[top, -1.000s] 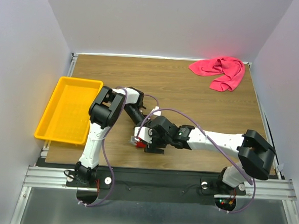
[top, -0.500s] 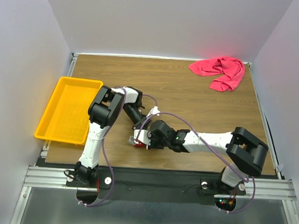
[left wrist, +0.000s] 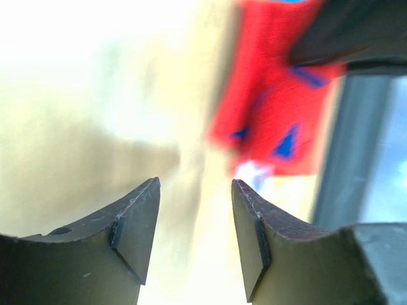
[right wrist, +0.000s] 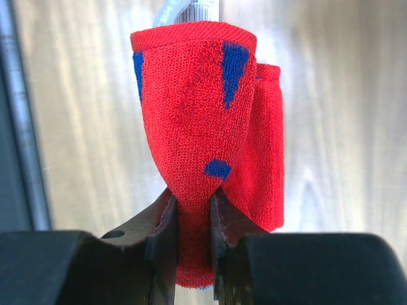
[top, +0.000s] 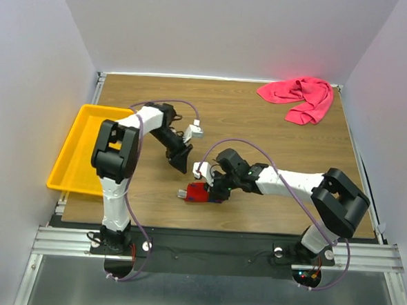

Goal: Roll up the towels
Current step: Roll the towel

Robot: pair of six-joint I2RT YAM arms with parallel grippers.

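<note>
Wood-grain tabletop (top: 260, 135) fills most of my top view, with the yellow plastic tray (top: 86, 152) at its left edge. In the far right corner the plain pink-red cloth towel (top: 300, 96) lies crumpled, well apart from both arms and not yet rolled. Near the front middle is the smaller bundle, the red terry towel with navy blue patches (right wrist: 197, 127), folded into a small, flat shape. I cannot tell if it rests on the wood.

My right gripper (right wrist: 193, 206) is clamped on the bundle's lower end, with cloth squeezed between its fingers. My left gripper (left wrist: 194, 187) hangs near the bundle, jaws apart and holding nothing (the towel ahead of it is only a blur).

I judge this first towel not yet rolled. Next it needs rolling up. Then the pink towel needs fetching and flattening.
</note>
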